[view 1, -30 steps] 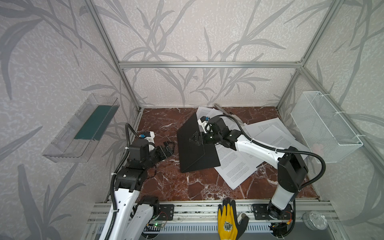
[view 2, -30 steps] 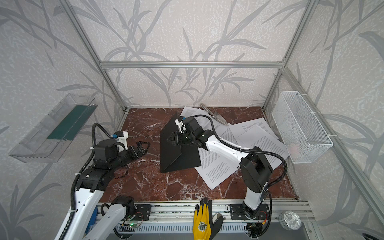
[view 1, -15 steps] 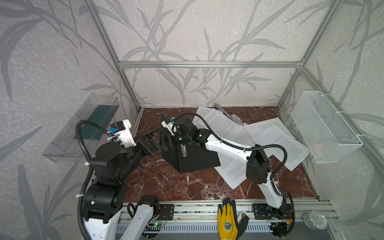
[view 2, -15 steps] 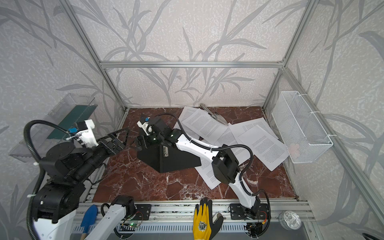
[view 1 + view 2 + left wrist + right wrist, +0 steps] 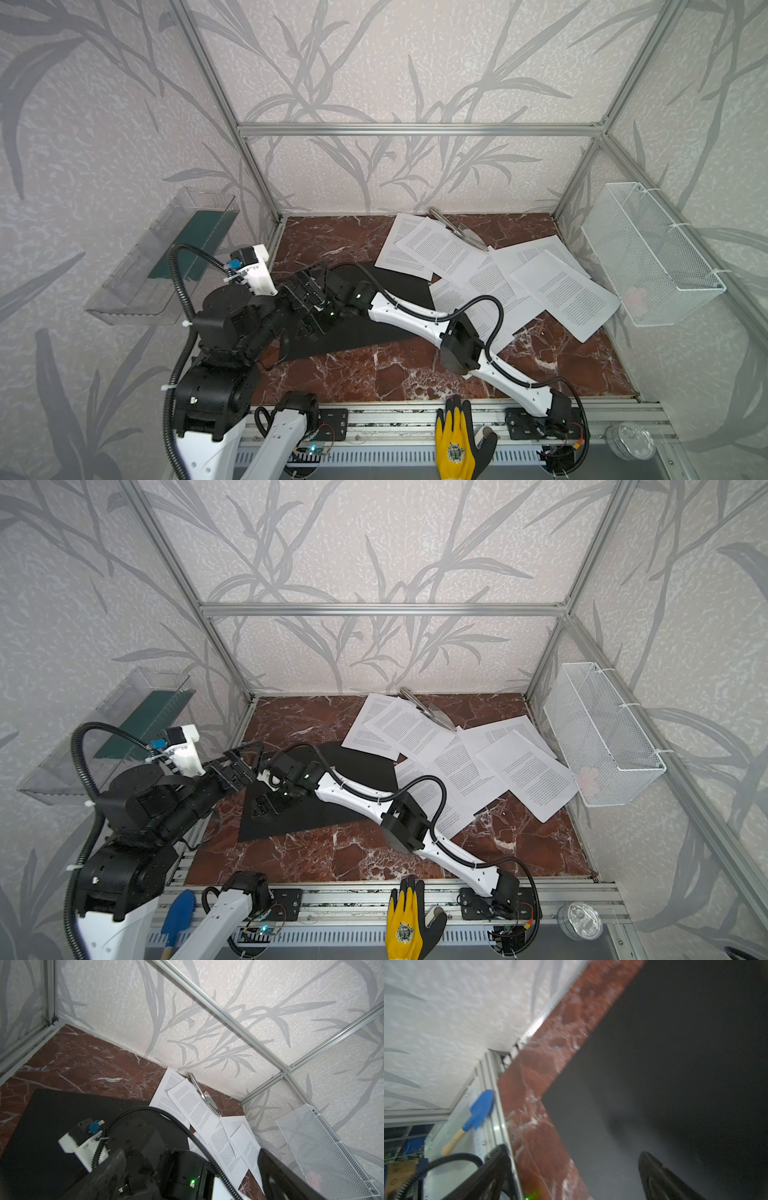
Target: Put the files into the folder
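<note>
The folder (image 5: 399, 282) lies opened flat and black on the red marble table (image 5: 374, 374), left of centre in both top views. Several printed white files (image 5: 440, 249) are strewn to its right and behind it, some overlapping. My right gripper (image 5: 309, 328) reaches across to the folder's left half and hovers low over it, open and empty; in the right wrist view the folder (image 5: 654, 1084) fills the space under the right gripper (image 5: 572, 1157). My left gripper (image 5: 309, 284) hangs open just above the right wrist, holding nothing. The left wrist view shows the left gripper (image 5: 191, 1152) over the right arm, with the files (image 5: 197, 1109) beyond it.
A white wire basket (image 5: 652, 257) hangs on the right wall. A clear tray (image 5: 137, 282) with a dark green panel hangs on the left wall. A shiny metal piece (image 5: 455, 228) lies on the rear sheets. A yellow glove (image 5: 455, 440) and a blue shovel (image 5: 178, 912) rest at the front rail.
The folder's cover, held up by my right gripper a second ago, has swung left and lies flat. The right gripper let go and opened. My left arm rose.
</note>
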Tool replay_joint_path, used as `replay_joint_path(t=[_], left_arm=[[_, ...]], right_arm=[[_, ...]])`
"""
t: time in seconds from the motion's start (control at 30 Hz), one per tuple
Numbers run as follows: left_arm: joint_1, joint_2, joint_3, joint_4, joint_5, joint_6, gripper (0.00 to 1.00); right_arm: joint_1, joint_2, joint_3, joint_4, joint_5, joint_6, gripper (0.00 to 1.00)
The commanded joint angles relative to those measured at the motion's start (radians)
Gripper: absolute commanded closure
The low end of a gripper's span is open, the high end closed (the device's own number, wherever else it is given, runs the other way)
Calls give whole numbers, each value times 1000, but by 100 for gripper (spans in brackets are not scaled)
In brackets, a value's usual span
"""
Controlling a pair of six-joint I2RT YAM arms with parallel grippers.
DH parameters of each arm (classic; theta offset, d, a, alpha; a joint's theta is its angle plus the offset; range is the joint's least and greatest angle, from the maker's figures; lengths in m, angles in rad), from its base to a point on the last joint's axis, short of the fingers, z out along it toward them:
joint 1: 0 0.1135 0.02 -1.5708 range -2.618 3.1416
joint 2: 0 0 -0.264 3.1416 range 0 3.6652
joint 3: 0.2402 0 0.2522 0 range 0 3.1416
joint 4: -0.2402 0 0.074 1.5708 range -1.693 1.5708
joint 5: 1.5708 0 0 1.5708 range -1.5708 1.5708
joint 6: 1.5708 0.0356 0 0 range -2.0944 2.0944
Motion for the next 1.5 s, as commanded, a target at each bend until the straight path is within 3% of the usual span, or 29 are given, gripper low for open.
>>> replay_joint_path(t=[0.0, 0.2, 0.4, 0.57, 0.87, 1.23, 1.47], left_arm=[[4, 8, -111, 10, 64, -22, 1], [7, 46, -367, 163, 182, -112, 1], [21, 131, -620, 453, 214, -238, 1], [46, 253, -745, 672, 240, -310, 1], [65, 274, -858, 760, 96, -315, 1], [70, 389, -936, 849, 85, -317, 1], [71, 366, -940, 716, 9, -256, 1]], right_arm=[[-56, -280, -314, 132, 69, -46, 3], [-169, -533, -800, 341, 59, 11, 14], [-219, -605, -1018, 476, 30, 54, 30], [-220, -563, -998, 478, 11, 57, 45], [-220, -455, -899, 478, -15, 84, 63], [-220, -370, -812, 433, -13, 97, 72], [-220, -362, -796, 382, 37, 90, 73]])
